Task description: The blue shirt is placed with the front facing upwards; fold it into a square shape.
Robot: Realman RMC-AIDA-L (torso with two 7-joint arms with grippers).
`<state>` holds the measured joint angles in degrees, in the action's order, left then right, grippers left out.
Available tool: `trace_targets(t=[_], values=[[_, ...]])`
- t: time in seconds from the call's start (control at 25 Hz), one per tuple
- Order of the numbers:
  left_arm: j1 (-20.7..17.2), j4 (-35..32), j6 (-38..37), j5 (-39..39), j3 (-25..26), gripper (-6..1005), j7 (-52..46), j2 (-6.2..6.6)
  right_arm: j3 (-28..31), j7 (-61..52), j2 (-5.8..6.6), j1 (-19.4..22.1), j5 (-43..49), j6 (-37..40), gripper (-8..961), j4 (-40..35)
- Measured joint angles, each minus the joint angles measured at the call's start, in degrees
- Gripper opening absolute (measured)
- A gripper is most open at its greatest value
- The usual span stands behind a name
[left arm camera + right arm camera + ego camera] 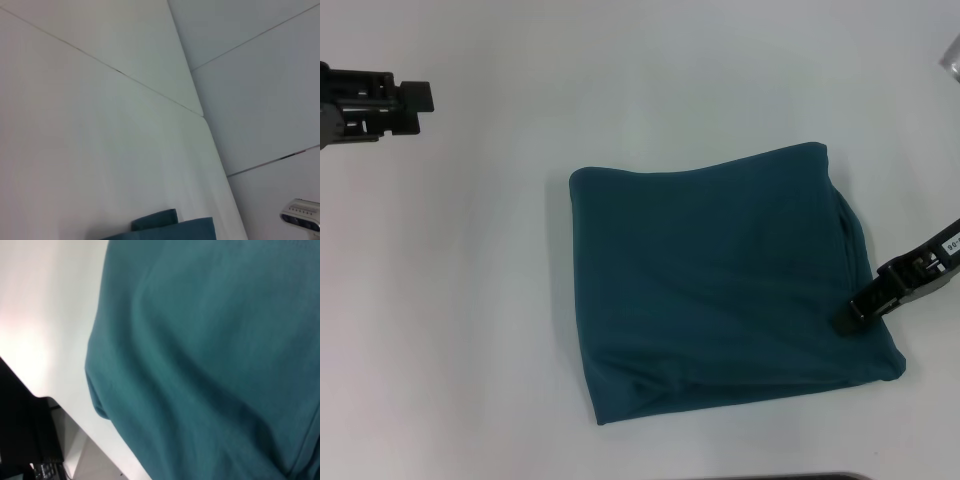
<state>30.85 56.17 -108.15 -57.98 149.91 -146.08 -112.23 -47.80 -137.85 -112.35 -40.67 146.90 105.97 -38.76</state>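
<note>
Lying right of centre on the white tabletop, the blue shirt is already folded into a compact, roughly square packet; no sleeve, collar or lettering shows on its upper face. Its left and far edges run fairly straight, while the right side bulges and loose layers show along the near edge, so some squaring appears to remain. The right gripper sits at the packet's right edge, its tip touching the cloth; whether it is clenched on the fabric or released cannot be told. The left gripper hangs at the far left, well apart from the shirt, holding nothing; its finger state likewise cannot be told.
</note>
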Motion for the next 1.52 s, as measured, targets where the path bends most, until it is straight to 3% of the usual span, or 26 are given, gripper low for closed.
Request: trace_targets(t=[0.32,0.56,0.88,1.0,1.24,1.52], values=[[0.0,0.0,-0.1,-0.2,0.2,509,0.5,-0.10,0.7,-0.1,0.13,0.0,-0.1,-0.2,317,-1.1],[-0.2,0.1,-0.1,0.0,1.2,509,0.7,0.26,7.8,2.3,1.28,0.6,-6.9,5.0,317,-7.8],[-1.1,0.5,-0.6,0.0,3.8,510,1.2,0.44,10.3,0.0,1.66,1.0,-5.5,-2.6,318,-8.7],[-1.3,1.2,-0.8,-0.2,4.0,510,6.7,0.51,10.2,0.3,1.66,1.0,-5.0,-3.8,319,-9.0],[-3.6,4.8,2.2,-0.9,7.4,510,15.4,-1.87,13.7,6.9,2.38,2.5,-7.2,-4.9,341,-10.9],[-4.3,3.4,2.2,-3.2,10.9,511,16.1,-1.34,19.1,14.7,4.13,5.7,-15.8,-4.2,393,-8.8]])
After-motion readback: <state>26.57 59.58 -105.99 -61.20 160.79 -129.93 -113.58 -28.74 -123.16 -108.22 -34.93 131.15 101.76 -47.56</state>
